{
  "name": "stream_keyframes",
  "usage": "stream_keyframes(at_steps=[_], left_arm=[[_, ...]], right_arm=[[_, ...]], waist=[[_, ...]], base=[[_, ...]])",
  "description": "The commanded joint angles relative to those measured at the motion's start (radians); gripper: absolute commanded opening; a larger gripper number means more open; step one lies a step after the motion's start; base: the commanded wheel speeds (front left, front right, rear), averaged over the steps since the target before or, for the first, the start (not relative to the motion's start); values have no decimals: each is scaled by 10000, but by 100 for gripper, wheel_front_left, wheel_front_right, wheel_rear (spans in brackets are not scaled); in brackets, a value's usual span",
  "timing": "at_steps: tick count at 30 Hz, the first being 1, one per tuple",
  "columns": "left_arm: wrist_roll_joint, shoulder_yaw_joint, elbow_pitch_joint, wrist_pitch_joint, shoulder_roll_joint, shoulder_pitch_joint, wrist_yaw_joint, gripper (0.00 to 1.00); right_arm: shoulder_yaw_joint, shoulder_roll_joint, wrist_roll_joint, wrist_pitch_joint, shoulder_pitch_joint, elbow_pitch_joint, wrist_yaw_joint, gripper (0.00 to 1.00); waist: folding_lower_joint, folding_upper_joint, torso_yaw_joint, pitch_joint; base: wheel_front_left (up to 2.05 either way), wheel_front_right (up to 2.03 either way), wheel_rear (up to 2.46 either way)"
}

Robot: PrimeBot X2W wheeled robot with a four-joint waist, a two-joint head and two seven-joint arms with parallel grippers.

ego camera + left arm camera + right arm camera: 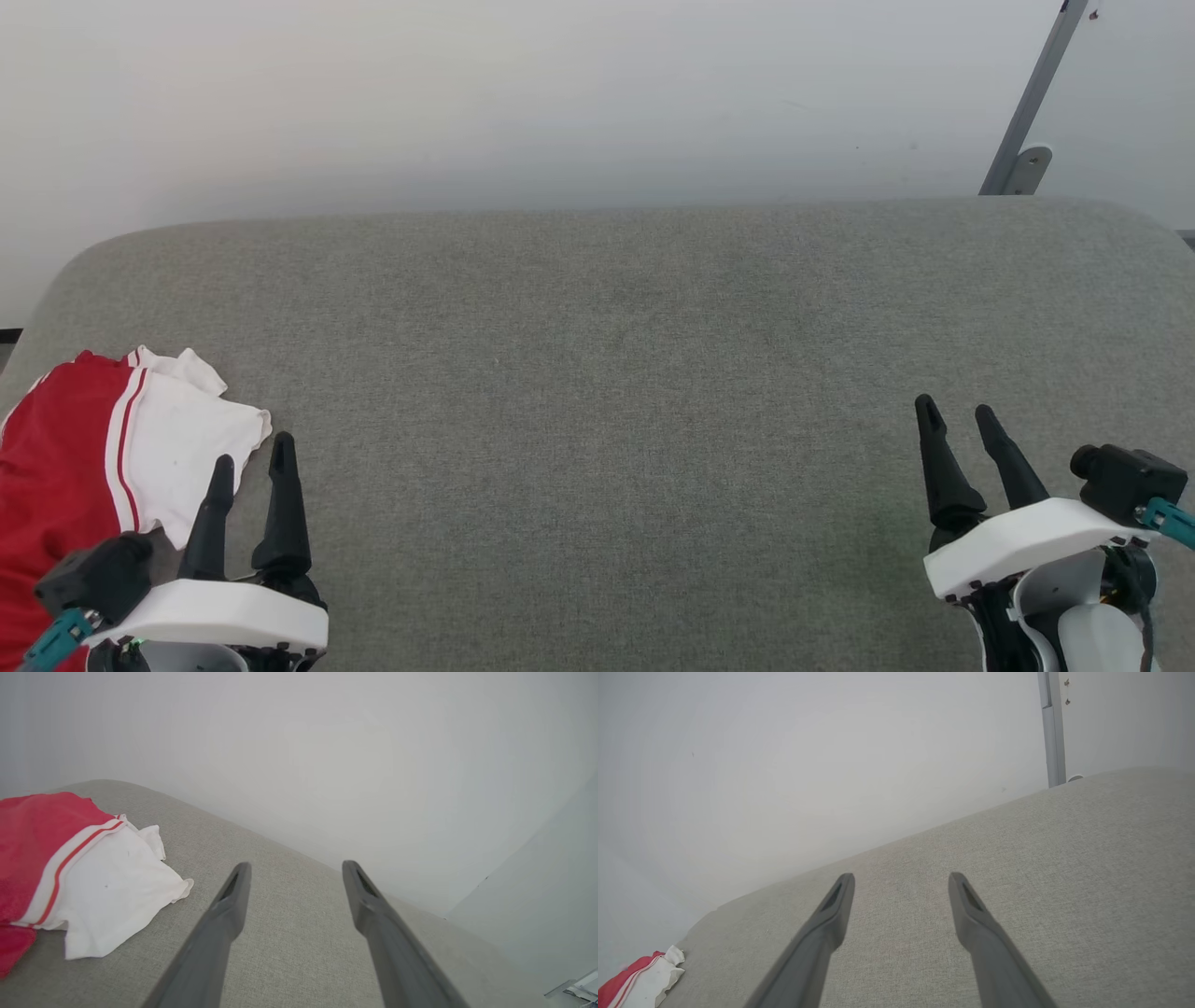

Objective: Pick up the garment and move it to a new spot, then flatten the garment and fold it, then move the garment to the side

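At cushion [597, 373] left edge: garment [84, 448] bunched, maybe overhanging. Both left gripper [253, 450] and right gripper [953, 405] spread, empty. Sleeve-only pinch could drag it off.

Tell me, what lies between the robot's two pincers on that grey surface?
Nothing: the head view shows bare grey surface from left pincer to right pincer; the garment lies beyond the left one.

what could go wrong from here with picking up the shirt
1. The garment lies bunched at the grey surface's left edge; a nudge may push it off.
2. The open left gripper sits beside the white sleeve and may pinch only that layer.
3. The right gripper is far across, so helping needs a long reach.
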Motion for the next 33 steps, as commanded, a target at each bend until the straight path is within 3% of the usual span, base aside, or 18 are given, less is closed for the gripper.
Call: stream_keyframes(at_steps=[1, 33], left_arm=[[282, -14, -142, -124, 82, -15, -33, 100], [2981, -127, -290, -818, 266, 293, -234, 100]], right_arm=[[-7, -4, -273, -124, -209, -118, 0, 100], [95, 64, -3206, -648, -216, -224, 0, 100]], waist=[[0, 0, -2, 0], [-1, 0, -61, -49]], base=[[0, 0, 0], [0, 0, 0]])
